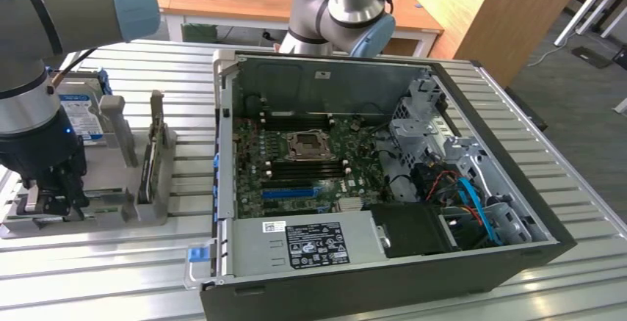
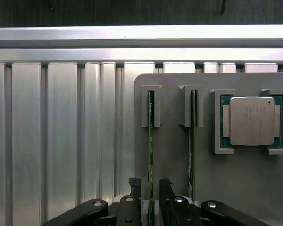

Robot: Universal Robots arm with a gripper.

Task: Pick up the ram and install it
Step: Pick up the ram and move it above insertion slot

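The gripper (image 2: pixel 150 189) is open, its two dark fingers (image 2: pixel 133 190) lowered on either side of the ram (image 2: pixel 150 141). The ram is a thin green stick standing on edge in a slot of a grey holder (image 2: pixel 174 162). The fingers straddle the stick near one end with a little gap showing, so this looks like a grasp lined up but not yet made. A second stick (image 2: pixel 192 141) stands in the next slot just beside it, and a square silver-topped processor (image 2: pixel 252 121) sits in its own pocket further along. The holder rests on a slatted metal desk (image 2: pixel 61 141).

In the exterior view the arm reaches down to the holder at that view's left, gripper (image 1: pixel 54 197) low over it. An open computer case (image 1: pixel 509 262) lies well apart towards the right, its green motherboard (image 1: pixel 294 167) exposed. Judging by this, the ram is neither lifted nor installed, so pickup, carry and seating are all left.
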